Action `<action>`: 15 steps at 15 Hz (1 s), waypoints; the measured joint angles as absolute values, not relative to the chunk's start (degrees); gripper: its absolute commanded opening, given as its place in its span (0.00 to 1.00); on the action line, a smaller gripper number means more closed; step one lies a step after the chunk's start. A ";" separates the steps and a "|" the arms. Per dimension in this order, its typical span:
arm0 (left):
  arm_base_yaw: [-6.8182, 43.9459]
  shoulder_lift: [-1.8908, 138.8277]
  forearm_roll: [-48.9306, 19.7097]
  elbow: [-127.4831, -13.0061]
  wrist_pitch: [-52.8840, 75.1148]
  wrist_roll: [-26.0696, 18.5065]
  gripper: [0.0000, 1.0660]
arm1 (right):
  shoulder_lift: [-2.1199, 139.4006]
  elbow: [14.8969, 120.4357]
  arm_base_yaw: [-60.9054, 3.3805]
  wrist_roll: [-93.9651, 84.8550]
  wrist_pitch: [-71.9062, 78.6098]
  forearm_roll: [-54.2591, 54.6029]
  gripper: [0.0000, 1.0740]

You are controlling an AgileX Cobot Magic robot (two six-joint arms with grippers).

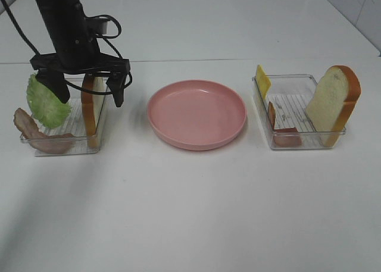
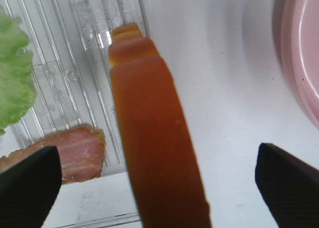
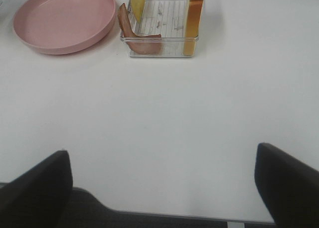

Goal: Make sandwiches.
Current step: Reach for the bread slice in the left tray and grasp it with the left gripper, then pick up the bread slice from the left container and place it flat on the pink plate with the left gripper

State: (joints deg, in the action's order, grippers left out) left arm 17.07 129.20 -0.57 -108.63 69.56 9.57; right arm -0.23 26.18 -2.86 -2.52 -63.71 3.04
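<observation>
**High view.** Left gripper wide open, lowered over the left tray, one finger on either side of the left bread slice. Slice upright on edge at the tray's right side, between the fingers, clear of both. Lettuce leaf propped at the tray's left, partly behind the gripper's left-hand finger. Left bacon strip hanging out over the tray's near-left corner. Pink plate mid-scene on the white table, apart from both trays. Right tray on the right, with the cheese slice at its far-left corner, the right bacon strip at its near left, and the right bread slice leaning at its right wall. Right gripper out of this view.

**Left wrist view.** Orange-brown crust of the left bread slice centred between the black fingertips, touching neither. Left gripper spread, gripping nothing. Lettuce leaf and left bacon strip inside the ribbed left tray. Pink plate at the frame's edge.

**Right wrist view.** Right gripper open and empty over bare white table, well to the near side of the right tray. In that tray, right bacon strip, cheese slice and right bread slice. Pink plate to the left of it.
</observation>
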 measured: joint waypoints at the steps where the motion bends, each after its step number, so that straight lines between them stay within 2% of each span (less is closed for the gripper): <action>1: 17.07 129.32 -0.57 -108.69 69.56 9.51 0.93 | -0.23 26.18 -2.86 -2.52 -63.71 3.04 0.90; 3: 17.07 129.83 -0.57 -108.80 69.61 9.34 0.87 | -0.23 26.18 -2.86 -2.52 -63.71 3.04 0.90; 4: 17.07 130.12 -0.57 -108.80 69.61 9.28 0.65 | -0.23 26.18 -2.86 -2.52 -63.71 3.04 0.90; 5: 17.07 130.12 -0.52 -108.80 69.61 9.28 0.55 | -0.23 26.18 -2.86 -2.52 -63.71 3.04 0.90; 7: 17.07 130.12 -0.46 -108.80 69.61 9.28 0.19 | -0.23 26.18 -2.86 -2.52 -63.71 3.04 0.90; 8: 17.07 130.12 0.00 -108.80 69.61 9.28 0.06 | -0.23 26.18 -2.86 -2.52 -63.71 3.04 0.90; 9: 17.02 130.12 0.92 -108.80 69.90 9.28 0.00 | -0.23 26.18 -2.86 -2.52 -63.71 3.04 0.90; 15: 17.02 130.12 0.74 -108.80 69.90 10.43 0.00 | -0.23 26.18 -2.86 -2.52 -63.71 3.04 0.90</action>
State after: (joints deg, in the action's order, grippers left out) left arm 17.02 130.12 0.74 -108.80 69.90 10.43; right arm -0.23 26.18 -2.86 -2.52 -63.71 3.04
